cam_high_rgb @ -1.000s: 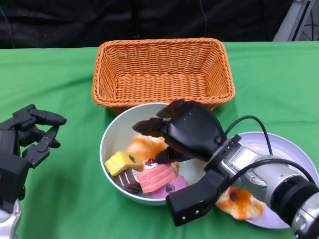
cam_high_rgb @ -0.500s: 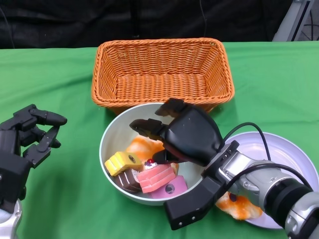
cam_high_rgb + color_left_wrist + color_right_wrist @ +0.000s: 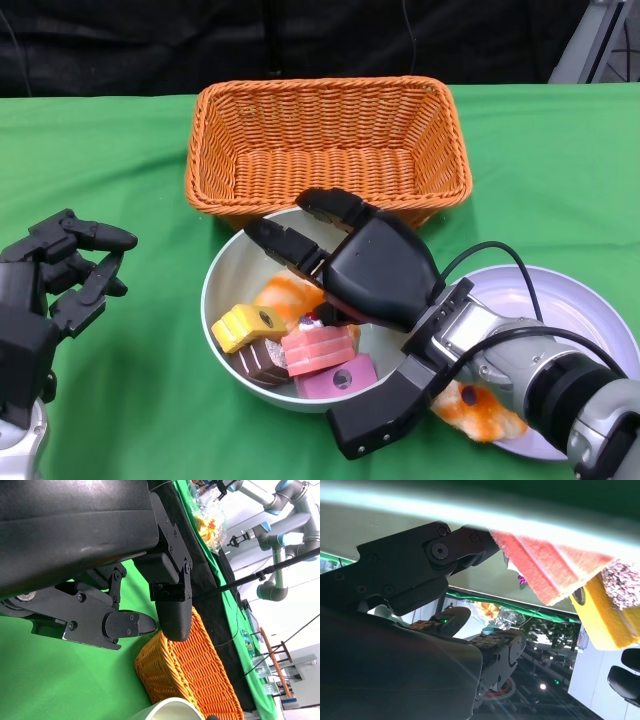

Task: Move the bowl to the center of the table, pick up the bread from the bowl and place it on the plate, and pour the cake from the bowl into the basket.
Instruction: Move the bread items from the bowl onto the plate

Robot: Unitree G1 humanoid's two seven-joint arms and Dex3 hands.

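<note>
The pale bowl (image 3: 213, 275) sits mid-table, just in front of the orange basket (image 3: 325, 150). It holds an orange-glazed bread (image 3: 288, 296) and several cakes: yellow (image 3: 240, 328), brown (image 3: 262, 362), pink (image 3: 318, 350) and purple (image 3: 342, 379). My right hand (image 3: 368, 265) hovers over the bowl's right half, fingers spread above the bread, with nothing in it. In the right wrist view the pink cake (image 3: 545, 570) and yellow cake (image 3: 602, 617) lie close beyond its fingers (image 3: 420, 565). Another bread (image 3: 480, 410) lies on the white plate (image 3: 575, 310). My left hand (image 3: 50, 285) hangs empty at the left.
The basket is empty and touches the bowl's far rim. My right forearm and its cable cross the plate's left side. Green cloth covers the table, with open room to the left of the bowl. The left wrist view shows the basket (image 3: 192, 667) and bowl rim (image 3: 170, 711).
My right hand's fingers have uncurled and reached further across the bowl toward the basket. The pink cake shifted slightly. My left hand has stayed put.
</note>
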